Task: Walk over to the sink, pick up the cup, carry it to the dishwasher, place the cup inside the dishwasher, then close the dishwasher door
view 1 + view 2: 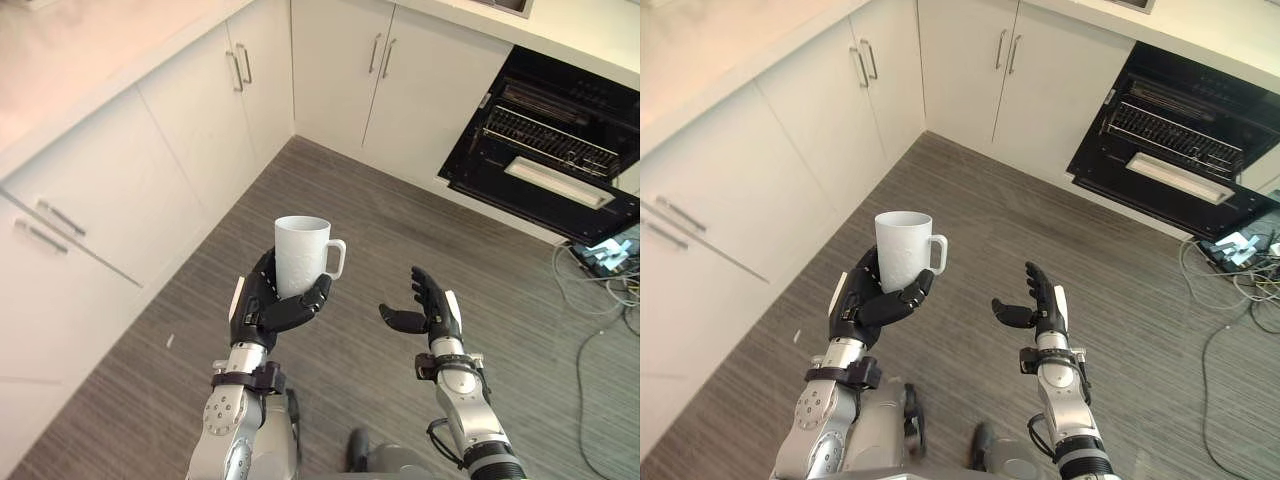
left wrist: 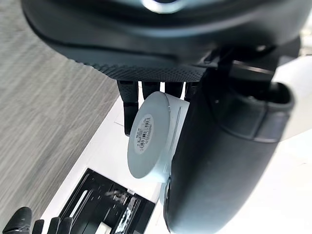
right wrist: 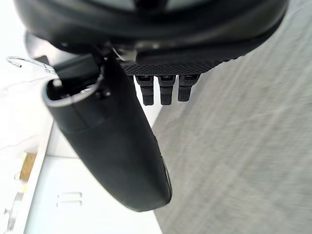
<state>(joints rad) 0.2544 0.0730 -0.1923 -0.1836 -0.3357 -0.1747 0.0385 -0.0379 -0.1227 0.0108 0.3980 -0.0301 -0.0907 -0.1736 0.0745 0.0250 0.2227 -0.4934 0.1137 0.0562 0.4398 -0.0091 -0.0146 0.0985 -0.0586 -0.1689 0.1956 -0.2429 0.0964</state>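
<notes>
White cup (image 1: 302, 255) sits upright in the robot's left hand (image 1: 258, 312), with the fingers (image 2: 127, 105) and thumb wrapped round its lower half and the handle turned to three o'clock. It is held in the air above a grey wood-grain floor (image 1: 400, 230). Just beside it at three o'clock, the right hand (image 1: 434, 312) is raised palm inward, its fingers loosely spread and holding nothing. The dishwasher (image 1: 545, 150) stands at two o'clock, well apart from both hands, with its door down and a wire rack showing in the dark interior. White cabinets (image 1: 130, 170) with metal handles run from nine to twelve o'clock beneath a pale worktop (image 1: 80, 60). Loose cables (image 1: 600, 300) lie on the floor at three o'clock.
</notes>
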